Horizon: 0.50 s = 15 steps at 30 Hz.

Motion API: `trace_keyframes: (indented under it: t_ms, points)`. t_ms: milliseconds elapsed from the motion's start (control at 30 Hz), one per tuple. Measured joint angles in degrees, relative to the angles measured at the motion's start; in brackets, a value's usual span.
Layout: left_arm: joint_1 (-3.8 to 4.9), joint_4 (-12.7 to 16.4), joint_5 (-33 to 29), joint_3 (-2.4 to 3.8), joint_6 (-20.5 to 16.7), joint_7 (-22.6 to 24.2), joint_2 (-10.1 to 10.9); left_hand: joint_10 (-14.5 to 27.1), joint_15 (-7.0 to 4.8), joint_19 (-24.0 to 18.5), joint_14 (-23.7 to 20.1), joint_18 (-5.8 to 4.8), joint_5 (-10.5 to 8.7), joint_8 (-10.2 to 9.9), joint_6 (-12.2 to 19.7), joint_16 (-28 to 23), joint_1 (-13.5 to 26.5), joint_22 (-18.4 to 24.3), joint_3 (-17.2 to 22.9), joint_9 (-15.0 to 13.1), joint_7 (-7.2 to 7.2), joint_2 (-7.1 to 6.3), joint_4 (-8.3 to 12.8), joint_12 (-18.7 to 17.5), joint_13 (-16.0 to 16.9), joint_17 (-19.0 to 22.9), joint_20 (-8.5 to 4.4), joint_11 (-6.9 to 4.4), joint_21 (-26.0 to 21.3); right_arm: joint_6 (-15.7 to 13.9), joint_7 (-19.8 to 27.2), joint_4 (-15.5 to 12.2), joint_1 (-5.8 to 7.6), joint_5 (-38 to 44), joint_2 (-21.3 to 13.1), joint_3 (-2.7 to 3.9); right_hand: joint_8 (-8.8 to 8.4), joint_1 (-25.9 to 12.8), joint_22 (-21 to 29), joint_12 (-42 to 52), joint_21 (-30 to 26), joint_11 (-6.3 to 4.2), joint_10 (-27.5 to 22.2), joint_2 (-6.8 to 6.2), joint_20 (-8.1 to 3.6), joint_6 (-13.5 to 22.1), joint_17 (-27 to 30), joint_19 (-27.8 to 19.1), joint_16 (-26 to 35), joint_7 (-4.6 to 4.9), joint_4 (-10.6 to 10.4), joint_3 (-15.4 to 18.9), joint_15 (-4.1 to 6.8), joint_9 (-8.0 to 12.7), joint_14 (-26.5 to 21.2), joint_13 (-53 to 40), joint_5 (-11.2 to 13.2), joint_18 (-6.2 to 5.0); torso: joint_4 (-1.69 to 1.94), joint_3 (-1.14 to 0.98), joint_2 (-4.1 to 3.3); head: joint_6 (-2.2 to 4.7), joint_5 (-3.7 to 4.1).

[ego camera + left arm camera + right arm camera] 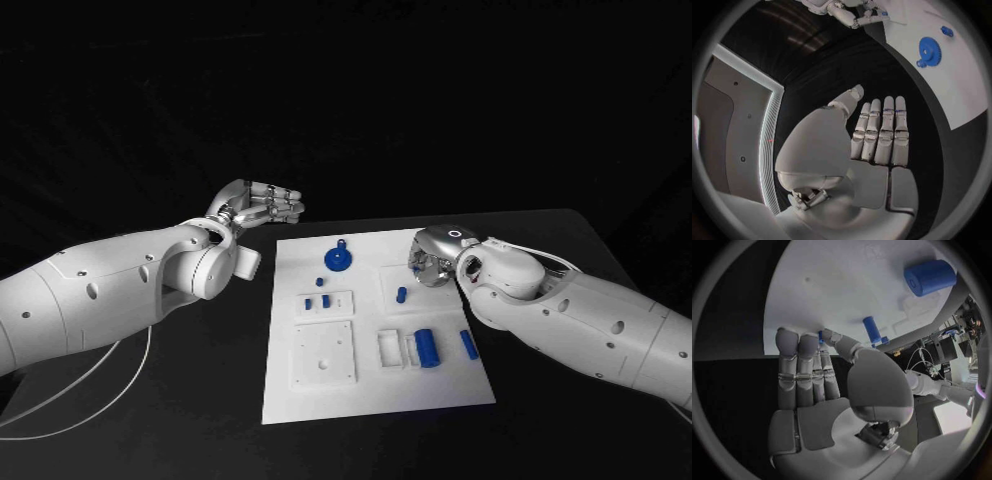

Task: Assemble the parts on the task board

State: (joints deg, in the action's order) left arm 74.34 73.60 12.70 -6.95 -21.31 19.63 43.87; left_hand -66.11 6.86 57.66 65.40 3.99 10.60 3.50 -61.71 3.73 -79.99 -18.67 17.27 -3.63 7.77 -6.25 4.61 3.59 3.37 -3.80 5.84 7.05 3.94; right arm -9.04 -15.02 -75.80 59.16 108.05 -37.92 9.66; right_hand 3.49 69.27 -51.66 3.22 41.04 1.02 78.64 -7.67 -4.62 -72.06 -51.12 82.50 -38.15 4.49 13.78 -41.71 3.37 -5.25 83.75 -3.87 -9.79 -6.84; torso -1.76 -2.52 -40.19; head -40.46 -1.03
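The silver right hand point(430, 262), fingers together and grasping a small blue part, hovers over the white plastic task board point(447, 385), just above a small blue upright peg point(401, 294). The left hand point(260, 208), partly open and empty, waits off the board's far-left corner.

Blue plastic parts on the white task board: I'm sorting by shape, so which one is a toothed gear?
The round blue gear near the board's far edge; the other blue parts are plain pegs and cylinders.
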Motion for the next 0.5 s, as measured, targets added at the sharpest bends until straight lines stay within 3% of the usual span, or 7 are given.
trace_keyframes:
  t_ms: [300,500]
  points:
    - [0.0,-1.04,-0.05,0.0,0.21,-0.03,-0.28,0.0,0.0,0.0,0.0,0.0,0.0,0.0,0.0,0.0,0.0,0.0,0.0,0.0,0.0,0.0,0.0,0.0,0.0,0.0,0.0,0.0,0.0,-2.02,-0.39,-0.96,-0.32,0.28,-0.81,-0.14,-0.04,0.0,-1.62,0.25,-0.58,0.1,0.31,0.0,-0.2,-0.19,0.28,0.22,0.0,-0.2,-0.11,-0.54,0.12,-0.46,0.12,0.06,1.2,-0.06,0.02,-0.01,0.05,-0.02,-0.01]
    - [0.0,-1.96,-0.31,0.0,0.3,-0.03,-0.47,0.0,0.0,0.21,0.0,0.0,0.0,0.0,0.0,0.0,0.0,0.41,0.0,0.0,0.0,0.0,0.0,0.0,0.0,0.0,-0.21,0.0,0.0,-3.61,-0.38,-2.05,-0.37,-0.03,-1.62,0.87,-0.19,0.0,-2.31,0.29,-1.1,-0.11,0.51,0.0,-0.4,-0.44,0.44,0.43,-0.28,-0.36,-0.41,-0.84,0.2,-0.48,0.2,0.04,2.25,-0.06,-0.03,-0.01,0.12,0.05,-0.12]
